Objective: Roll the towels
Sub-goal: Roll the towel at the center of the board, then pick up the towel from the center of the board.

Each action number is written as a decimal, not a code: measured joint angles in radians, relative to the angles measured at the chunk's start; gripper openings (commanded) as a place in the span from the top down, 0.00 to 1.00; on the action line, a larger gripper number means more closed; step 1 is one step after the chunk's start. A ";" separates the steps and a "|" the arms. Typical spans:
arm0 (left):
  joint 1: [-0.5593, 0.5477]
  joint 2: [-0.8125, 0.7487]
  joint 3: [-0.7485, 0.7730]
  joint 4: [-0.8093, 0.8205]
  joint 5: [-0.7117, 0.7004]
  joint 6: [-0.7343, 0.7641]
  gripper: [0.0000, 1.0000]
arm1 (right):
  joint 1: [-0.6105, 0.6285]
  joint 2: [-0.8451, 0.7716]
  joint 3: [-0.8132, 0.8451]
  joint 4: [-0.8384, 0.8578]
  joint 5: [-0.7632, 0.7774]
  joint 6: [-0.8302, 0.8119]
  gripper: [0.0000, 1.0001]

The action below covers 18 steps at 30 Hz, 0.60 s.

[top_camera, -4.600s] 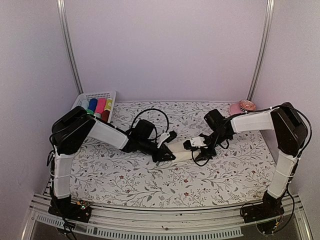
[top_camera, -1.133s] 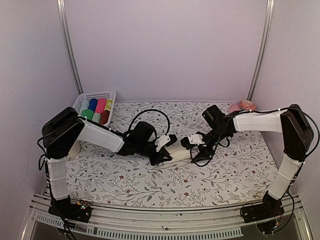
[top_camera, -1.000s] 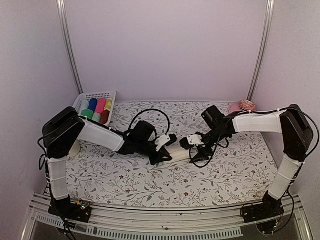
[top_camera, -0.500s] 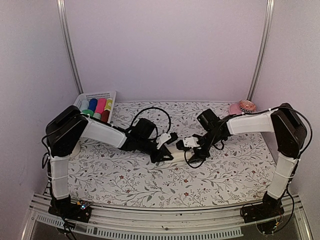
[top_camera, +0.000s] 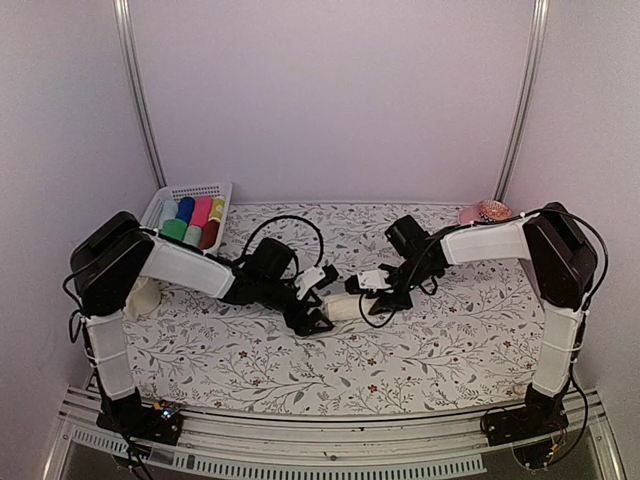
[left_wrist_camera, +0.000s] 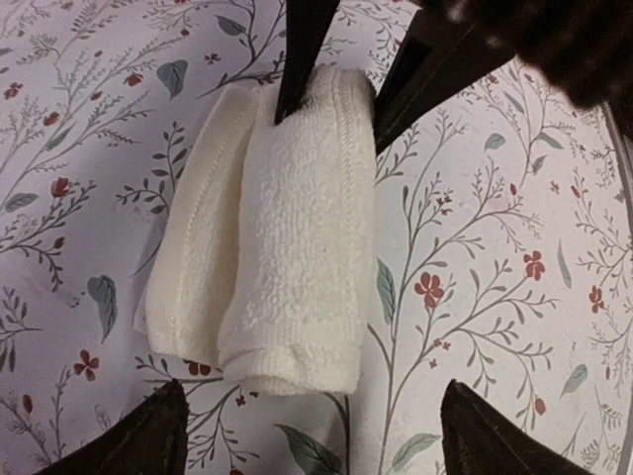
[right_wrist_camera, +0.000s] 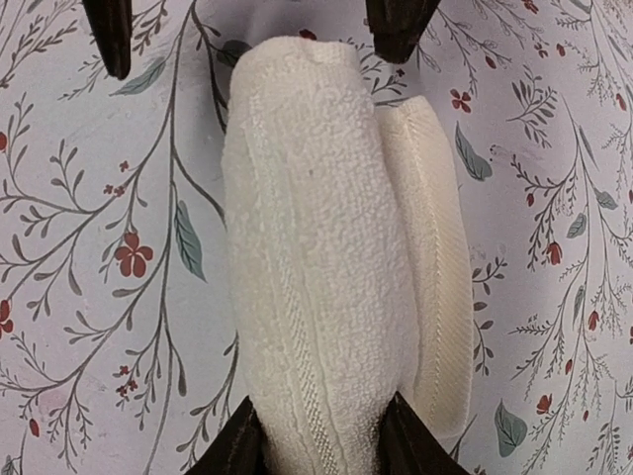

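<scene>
The top view looks down from high and far over the flower-printed tablecloth [top_camera: 250,360]. The wrist views look closely past the left claw [left_wrist_camera: 312,421] and right claw [right_wrist_camera: 321,435], facing each other; all three share the cream-white rolled terry towel [left_wrist_camera: 297,228] between the claws.

Your left arm [top_camera: 185,267] and right arm [top_camera: 490,240], white shells, black joints, looped black cables [top_camera: 290,218] at wrists, dark pointed fingertips [left_wrist_camera: 153,442].

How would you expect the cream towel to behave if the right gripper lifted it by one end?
Probably floppy: the cream towel is soft terry, so it would likely sag from the right gripper. Its outer flap lies loose beside the roll, so it may well unroll.
</scene>
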 measured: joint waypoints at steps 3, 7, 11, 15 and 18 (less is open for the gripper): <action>0.000 -0.074 -0.045 0.021 -0.045 -0.010 0.03 | 0.000 0.012 0.020 -0.023 0.009 0.005 0.65; 0.000 -0.152 -0.082 0.068 -0.092 -0.023 0.03 | 0.000 0.031 0.050 -0.056 0.009 0.011 0.65; 0.000 -0.163 -0.084 0.086 -0.111 -0.043 0.03 | 0.000 0.045 0.077 -0.085 0.009 0.014 0.69; 0.002 -0.152 -0.077 0.080 -0.121 -0.068 0.03 | 0.000 0.064 0.113 -0.121 0.012 0.010 0.71; 0.010 -0.119 -0.048 0.067 -0.109 -0.093 0.03 | 0.000 0.066 0.121 -0.137 0.016 -0.021 0.72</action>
